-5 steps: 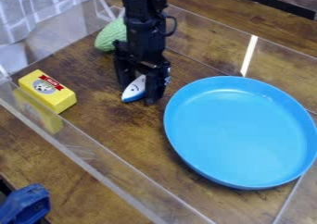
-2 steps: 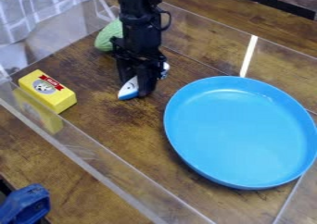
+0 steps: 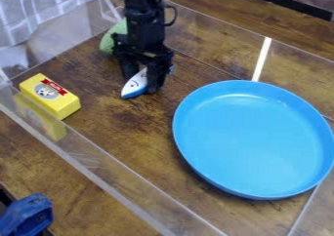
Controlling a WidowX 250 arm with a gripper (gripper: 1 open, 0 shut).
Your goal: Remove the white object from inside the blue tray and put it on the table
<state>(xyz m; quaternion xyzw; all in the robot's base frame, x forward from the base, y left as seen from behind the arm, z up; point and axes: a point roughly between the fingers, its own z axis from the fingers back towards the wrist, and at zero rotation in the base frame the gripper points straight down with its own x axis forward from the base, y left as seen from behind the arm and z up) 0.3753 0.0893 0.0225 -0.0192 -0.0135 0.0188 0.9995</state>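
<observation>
The white object [image 3: 135,83] is seen lying on the table [image 3: 117,172], outside the blue tray [image 3: 255,137] and to the left of its rim, with a strip of dark wood visible between the two. It is framed by the black gripper [image 3: 140,78], which is pointed straight down over it from a black arm entering at the top of the picture. The jaws are set apart, one finger on either side of the white piece; whether either finger is touching it cannot be told from this view. The piece is partly hidden by the right-hand finger, and only its pale tapered body with a dark mark is shown.

The tray's shallow blue basin is pictured on the right half of the tabletop. A green toy [image 3: 115,35] is glimpsed behind the arm, largely covered by it. A yellow box [image 3: 47,96] with a small printed face is placed near the left edge, well apart from the gripper. A clear acrylic edging [image 3: 98,172] is seen running along the table's near side, and a blue item [image 3: 23,218] is caught at the bottom left corner, beyond the edging.
</observation>
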